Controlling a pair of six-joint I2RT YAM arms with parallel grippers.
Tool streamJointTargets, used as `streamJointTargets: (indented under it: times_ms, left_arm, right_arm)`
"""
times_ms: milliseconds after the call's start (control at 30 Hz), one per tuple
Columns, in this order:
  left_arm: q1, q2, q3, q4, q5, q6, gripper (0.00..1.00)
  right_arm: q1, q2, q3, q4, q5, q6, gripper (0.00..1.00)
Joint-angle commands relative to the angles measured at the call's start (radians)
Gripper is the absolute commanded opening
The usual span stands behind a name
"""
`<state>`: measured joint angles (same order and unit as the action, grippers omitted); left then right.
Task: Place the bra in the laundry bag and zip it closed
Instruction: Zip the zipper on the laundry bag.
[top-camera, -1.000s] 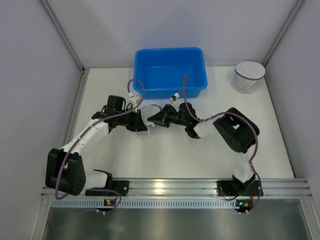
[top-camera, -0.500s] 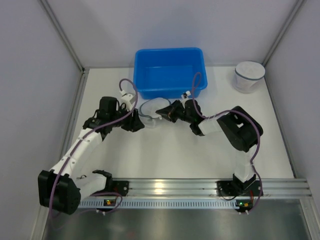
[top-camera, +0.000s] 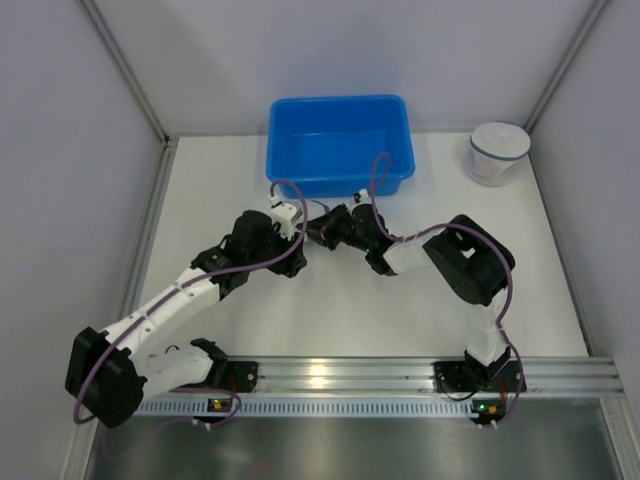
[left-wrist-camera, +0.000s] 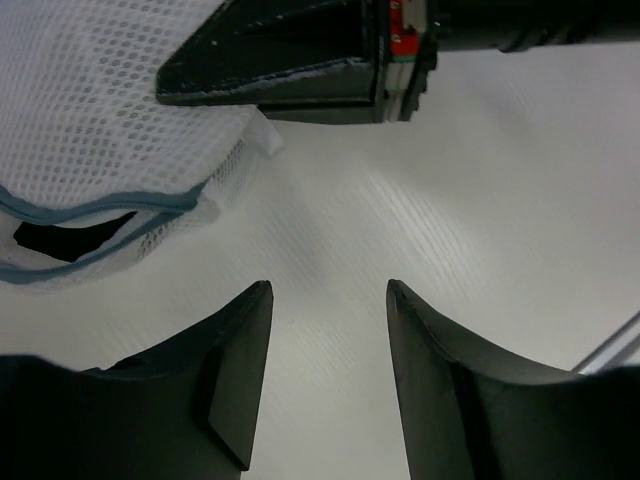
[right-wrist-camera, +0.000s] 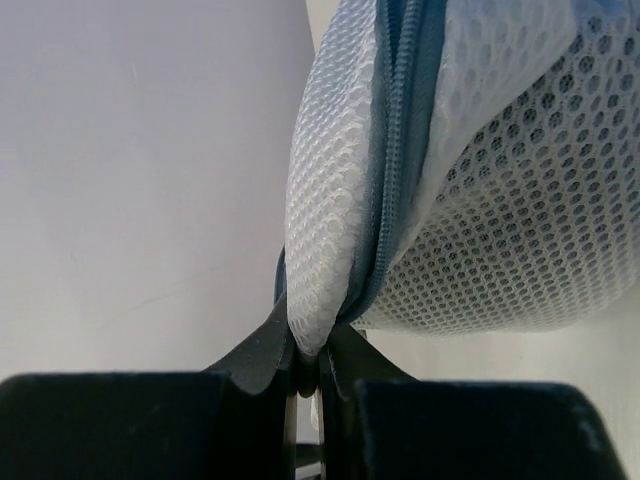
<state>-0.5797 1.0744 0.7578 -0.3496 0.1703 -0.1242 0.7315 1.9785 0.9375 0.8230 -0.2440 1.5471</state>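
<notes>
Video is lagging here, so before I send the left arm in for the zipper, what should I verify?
1. Right claw holding the laundry bag: ok, pinched shut on the mesh edge beside the zipper.
2. Left claw free to grasp: ok, open with nothing between its fingers.
3. Bag zipped shut: not ok, the left wrist view shows a dark opening between the blue trims.
4. Bra inside the bag: cannot tell, it can't be made out in any view.
5. Zipper pull located: cannot tell, no view shows it.
</notes>
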Motion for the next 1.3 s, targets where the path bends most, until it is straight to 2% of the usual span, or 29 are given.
streamJointTargets:
  times_ms: [0,67,300,500,833,933,1000,1167,1267]
  left_arm:
    - [0.001,0.022,-0.035,0.142,-0.126,-0.083,0.56]
    - [0.0,0.039,-0.049,0.193,-0.197,-0.101,0.64]
    - [-0.002,0.176,0.027,0.204,-0.368,-0.157,0.57]
    - [-0.002,0.222,0.067,0.207,-0.413,-0.186,0.56]
    - [-0.003,0.248,0.087,0.215,-0.407,-0.224,0.54]
    - [-0.003,0.256,0.095,0.213,-0.402,-0.224,0.48]
    - [-0.003,0.259,0.095,0.212,-0.416,-0.216,0.41]
    - [-0.003,0.245,0.097,0.199,-0.411,-0.216,0.33]
    - [-0.003,0.22,0.1,0.163,-0.41,-0.209,0.24]
  right_arm:
    - [0.026,0.016,0.011,0.042,0.054,0.051,0.0]
    - [0.028,0.016,0.014,0.033,0.06,0.05,0.0]
    - [0.031,0.031,0.04,-0.002,0.057,0.054,0.0]
    - [0.037,0.037,0.053,-0.013,0.06,0.067,0.0]
    - [0.049,0.048,0.076,-0.036,0.06,0.077,0.0]
    - [0.049,0.046,0.072,-0.027,0.058,0.076,0.0]
    - [0.049,0.045,0.07,-0.025,0.061,0.076,0.0]
    - [0.049,0.042,0.066,-0.019,0.063,0.074,0.0]
    - [0.045,0.042,0.061,-0.013,0.061,0.068,0.0]
